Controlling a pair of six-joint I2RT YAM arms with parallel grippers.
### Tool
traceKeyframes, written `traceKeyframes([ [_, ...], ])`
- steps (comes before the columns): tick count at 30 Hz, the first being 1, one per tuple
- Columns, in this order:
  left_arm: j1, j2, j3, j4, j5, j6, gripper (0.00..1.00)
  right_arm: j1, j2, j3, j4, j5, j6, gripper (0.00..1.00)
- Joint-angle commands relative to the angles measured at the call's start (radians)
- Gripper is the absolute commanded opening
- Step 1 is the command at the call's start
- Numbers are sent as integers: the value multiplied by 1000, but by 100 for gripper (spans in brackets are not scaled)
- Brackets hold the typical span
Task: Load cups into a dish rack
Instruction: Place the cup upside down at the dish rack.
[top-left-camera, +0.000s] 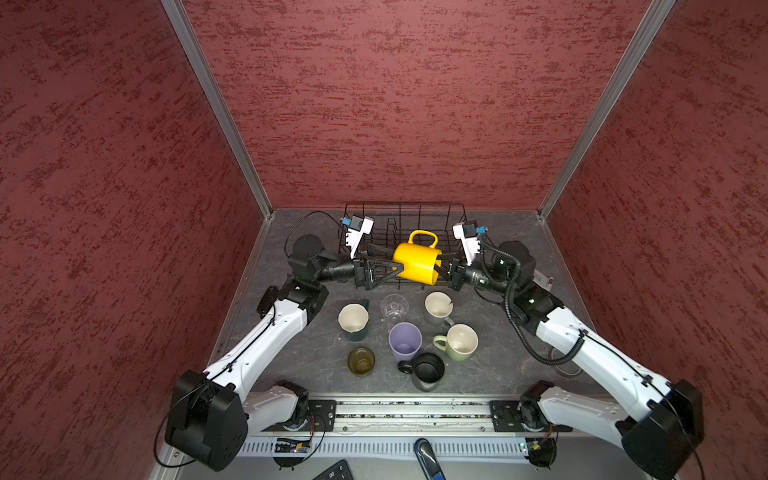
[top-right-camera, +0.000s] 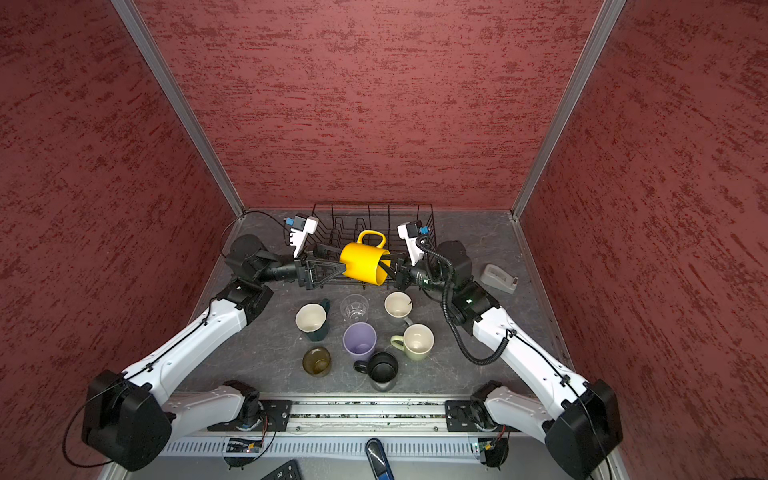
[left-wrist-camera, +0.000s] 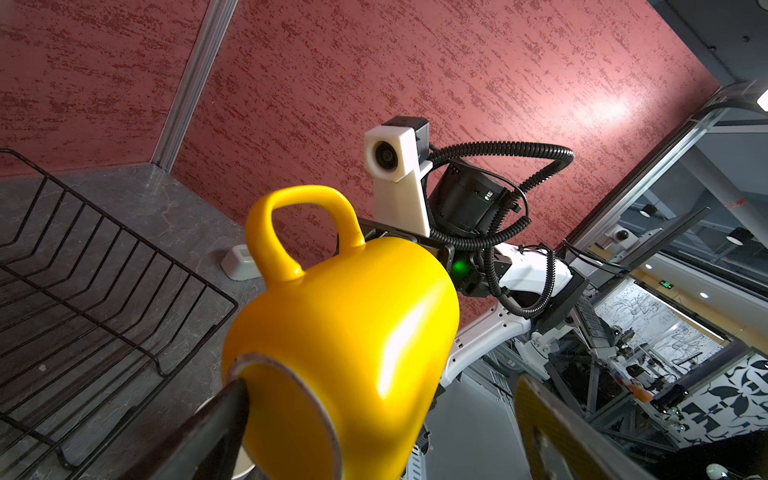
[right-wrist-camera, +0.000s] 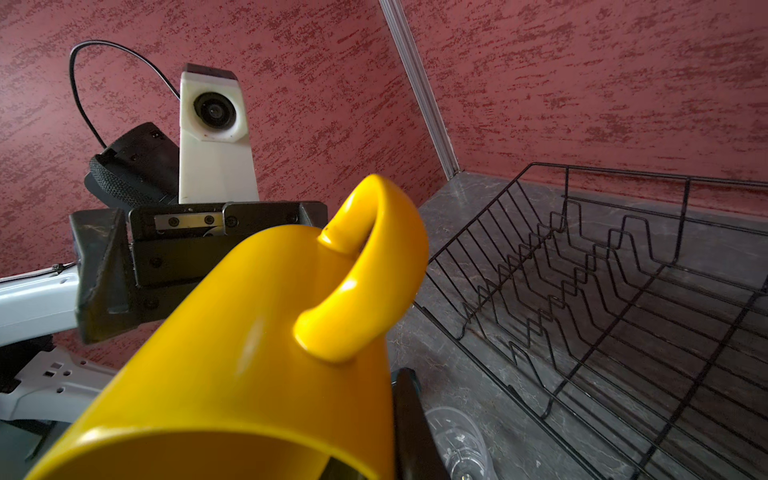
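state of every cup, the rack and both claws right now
yellow mug: held in the air, tipped sideways
dish rack: empty
left claw: open, straddling the mug's base
right claw: shut on the mug's rim
teal mug: upright
clear glass: upright
grey mug: upright
lilac tumbler: upright
pale green mug: upright
black mug: upright
amber glass: upright

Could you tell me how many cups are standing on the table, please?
7: teal mug, clear glass, grey mug nearest the dish rack; lilac tumbler, pale green mug mid-table; amber glass, black mug at the front. None looks hidden.
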Motion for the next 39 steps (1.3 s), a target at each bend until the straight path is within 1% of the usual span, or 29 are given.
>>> traceKeyframes([
  [1,7,-42,-20,32,13,-10,100,31,-65,24,19,90,-18,0],
  [3,25,-58,-29,32,-1,-16,100,30,-96,23,-18,156,-32,0],
  [5,34,-67,-31,34,1,-22,100,27,-118,21,-42,192,-40,0],
  [10,37,-65,-28,40,20,-34,100,21,-138,25,-67,200,-46,0],
  [16,36,-36,-26,79,51,-69,100,21,-119,29,-24,101,-54,0],
  [20,36,-20,-19,81,61,-68,100,22,-91,43,13,15,-43,0],
  [33,35,14,-9,67,64,-54,100,24,-100,23,58,-31,-20,0],
  [39,7,37,13,83,101,-58,100,25,-81,5,126,-70,13,0],
])
